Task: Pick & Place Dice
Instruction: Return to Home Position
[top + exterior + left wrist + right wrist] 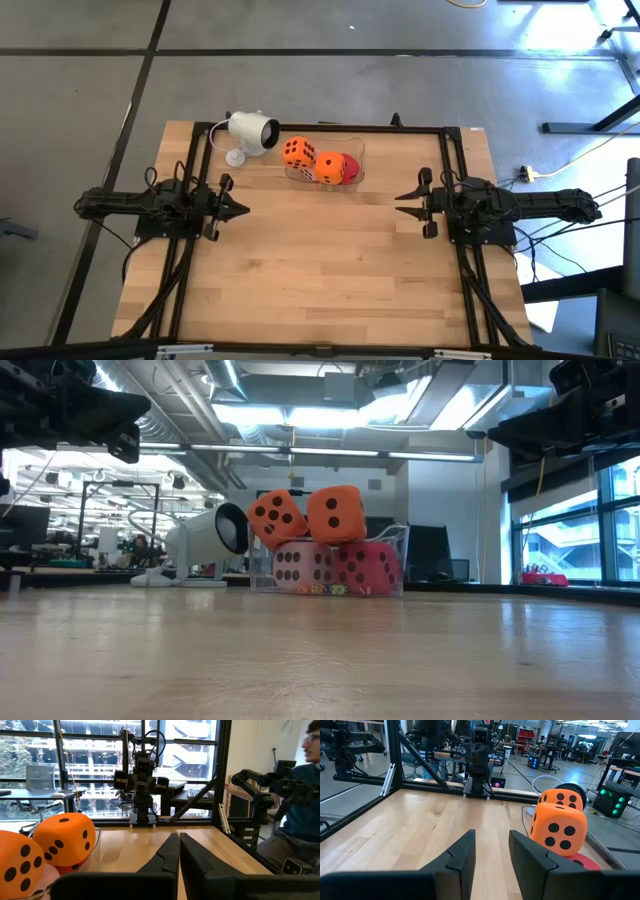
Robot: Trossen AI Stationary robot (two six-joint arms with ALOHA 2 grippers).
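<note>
Dark-pipped orange dice [278,516] [335,513], red die [365,568], pale pink die [300,565], white camera [200,540], pale wood table [320,660]

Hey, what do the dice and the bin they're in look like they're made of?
The dice look like soft foam or plush, matte: rounded corners, no shine. The bin looks like clear, glossy hard plastic, probably acrylic: the lower dice show through its walls.

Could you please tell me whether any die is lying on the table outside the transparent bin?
No, the low view shows the orange dice stacked on the pink die and red die inside the bin.
</note>
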